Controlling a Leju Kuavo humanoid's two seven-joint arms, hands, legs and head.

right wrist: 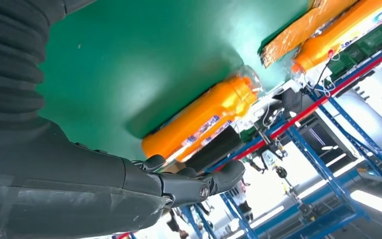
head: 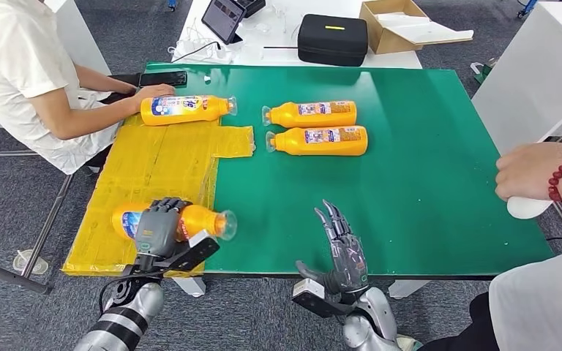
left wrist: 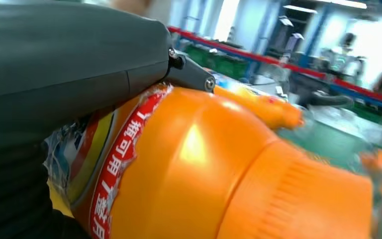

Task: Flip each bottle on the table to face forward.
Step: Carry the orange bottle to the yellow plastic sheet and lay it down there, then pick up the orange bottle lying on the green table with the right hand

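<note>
Fingers of the left hand (head: 159, 223) are wrapping the orange bottle (head: 203, 220) lying near the table's (head: 424, 197) front left corner, the hand moving quickly, while the right hand (head: 344, 248) is hovering spread, holding nothing.

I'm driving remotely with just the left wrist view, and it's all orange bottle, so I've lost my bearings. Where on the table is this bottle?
Observer: The bottle under your left hand lies on its side on the yellow sheet, near the table's front edge.
Operator: Other bottles?
Observer: Three more: a pair lying side by side on the green mat, and one under a person's hand.
Operator: My right hand?
Observer: The right hand holds nothing, fingers extended above the mat.
</note>
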